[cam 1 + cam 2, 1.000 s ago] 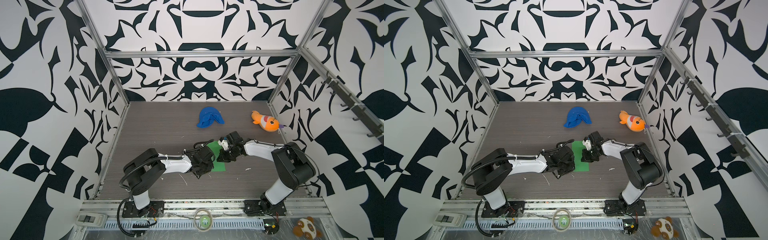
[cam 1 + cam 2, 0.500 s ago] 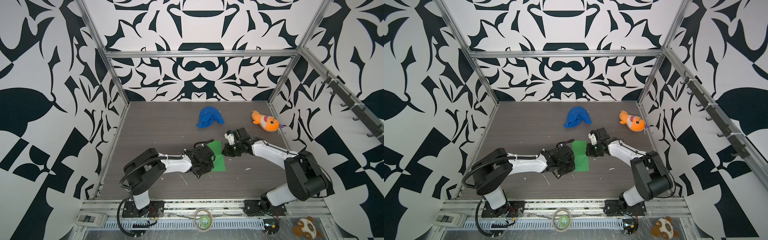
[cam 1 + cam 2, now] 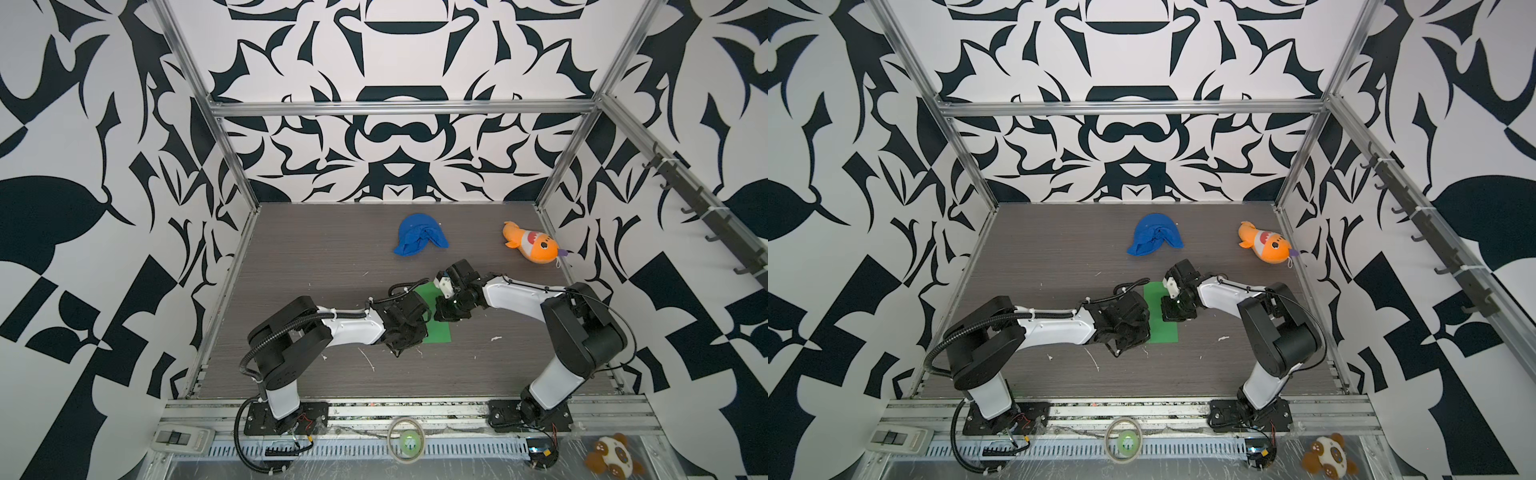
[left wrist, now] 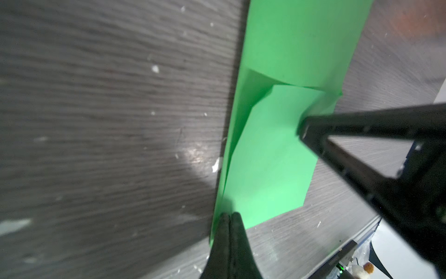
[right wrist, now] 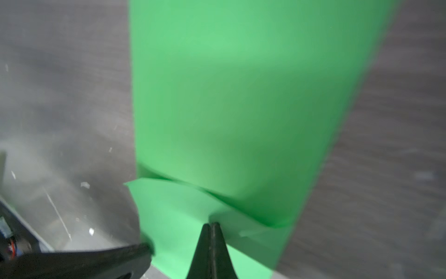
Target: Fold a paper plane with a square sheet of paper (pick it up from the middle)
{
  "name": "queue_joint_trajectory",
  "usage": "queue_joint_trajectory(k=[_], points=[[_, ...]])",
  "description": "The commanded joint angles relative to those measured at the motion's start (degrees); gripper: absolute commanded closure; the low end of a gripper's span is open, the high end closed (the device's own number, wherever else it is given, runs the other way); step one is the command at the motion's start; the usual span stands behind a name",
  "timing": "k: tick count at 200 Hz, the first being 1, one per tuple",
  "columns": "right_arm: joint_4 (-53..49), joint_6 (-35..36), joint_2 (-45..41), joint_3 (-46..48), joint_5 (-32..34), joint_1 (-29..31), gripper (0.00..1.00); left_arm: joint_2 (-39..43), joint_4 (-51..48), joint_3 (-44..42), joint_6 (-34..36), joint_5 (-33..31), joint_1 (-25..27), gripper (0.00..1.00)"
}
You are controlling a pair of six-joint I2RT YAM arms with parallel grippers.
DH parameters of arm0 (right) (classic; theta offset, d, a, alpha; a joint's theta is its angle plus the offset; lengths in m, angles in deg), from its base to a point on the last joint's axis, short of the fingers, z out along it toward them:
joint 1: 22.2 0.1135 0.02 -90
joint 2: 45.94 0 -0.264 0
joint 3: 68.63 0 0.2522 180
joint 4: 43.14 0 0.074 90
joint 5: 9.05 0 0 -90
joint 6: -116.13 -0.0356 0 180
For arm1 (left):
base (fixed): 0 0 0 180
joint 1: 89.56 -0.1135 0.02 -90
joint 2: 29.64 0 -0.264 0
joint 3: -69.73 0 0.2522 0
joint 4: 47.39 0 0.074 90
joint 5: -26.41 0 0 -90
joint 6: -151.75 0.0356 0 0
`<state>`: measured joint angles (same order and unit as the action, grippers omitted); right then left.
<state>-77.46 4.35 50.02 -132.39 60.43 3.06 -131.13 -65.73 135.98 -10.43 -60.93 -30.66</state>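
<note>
Grey tabletop (image 3: 316, 266) carries the part-folded square sheet of paper (image 3: 437, 333) near its middle. The left gripper (image 4: 229, 217) and right gripper (image 5: 211, 225), jaws closed and empty, press it; uneven pressure could skew the fold.

From where I stand, the left arm (image 3: 353, 328) and right arm (image 3: 511, 293) each wear glossy white shells between chunky black joints. A ribbed black hose (image 3: 259, 345) loops along the left one, and a thin black cable (image 3: 625, 322) arcs over the right. Both are bolted to flat black base plates (image 3: 255, 415) on the near rail. The left gripper (image 4: 229, 215) and right gripper (image 5: 210, 224) are matte black, tapering wedges.
</note>
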Motion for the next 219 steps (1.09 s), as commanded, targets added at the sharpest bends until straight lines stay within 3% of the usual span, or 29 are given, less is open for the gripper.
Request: queue_joint_trajectory(k=[1, 46, 93, 164, 219], points=[[-2.0, -1.5, -0.6, -0.5, 5.0, -3.6, 1.00, -2.8, -7.4, -1.5, 0.2, -2.2, -0.1, 1.00], [-3.4, -1.6, -3.6, -0.5, 6.9, -6.0, 1.00, -2.9, -7.5, -1.0, 0.4, -2.1, -0.2, 1.00], [0.2, -0.9, -8.8, 1.3, -1.5, -1.7, 1.00, -3.1, -7.9, -0.2, 0.8, -2.1, -0.1, 1.00], [0.8, -1.1, -2.5, 0.3, -4.4, 3.5, 1.00, -3.5, -8.5, 0.7, 1.5, -1.4, -0.1, 1.00], [-1.3, -1.6, 0.9, 0.3, -0.1, 3.5, 1.00, -3.3, -11.0, 1.7, 2.7, -0.2, -0.1, 1.00]])
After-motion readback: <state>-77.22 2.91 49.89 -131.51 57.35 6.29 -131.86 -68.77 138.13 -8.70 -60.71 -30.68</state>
